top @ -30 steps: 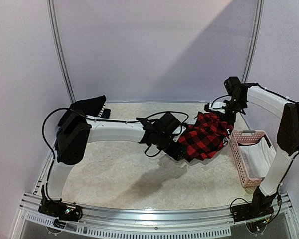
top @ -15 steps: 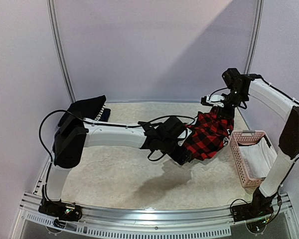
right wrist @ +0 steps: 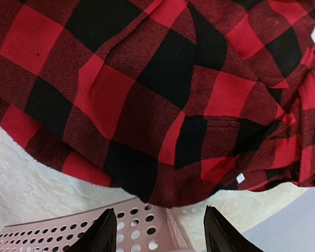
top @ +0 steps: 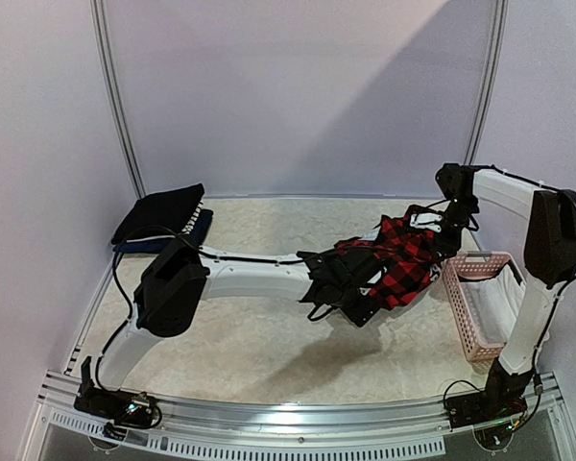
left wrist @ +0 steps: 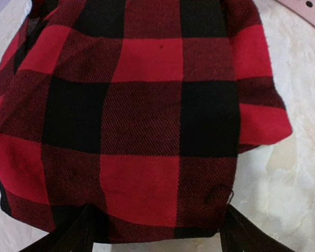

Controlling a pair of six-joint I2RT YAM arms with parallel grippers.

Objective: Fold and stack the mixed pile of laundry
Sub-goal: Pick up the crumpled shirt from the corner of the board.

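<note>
The red-and-black plaid flannel shirt (top: 401, 257) lies crumpled on the table at the right, beside the basket. It fills the left wrist view (left wrist: 142, 115) and the upper part of the right wrist view (right wrist: 163, 84). My left gripper (top: 363, 300) (left wrist: 157, 236) is open at the shirt's near hem, one dark finger (left wrist: 79, 236) on each side of it, not closed on the cloth. Over the shirt's far right edge hangs my right gripper (top: 445, 230) (right wrist: 159, 210), open, with nothing between its fingers (right wrist: 102, 231).
A pink slatted basket (top: 466, 312) (right wrist: 136, 231) stands at the right edge with a white garment (top: 504, 300) inside. Folded dark clothes (top: 163, 213) are stacked at the back left. The marbled tabletop (top: 250, 336) runs between the arms.
My right gripper opened and let go of the shirt, which sank from hanging onto the table. The left arm reached further right, up to the shirt's hem.
</note>
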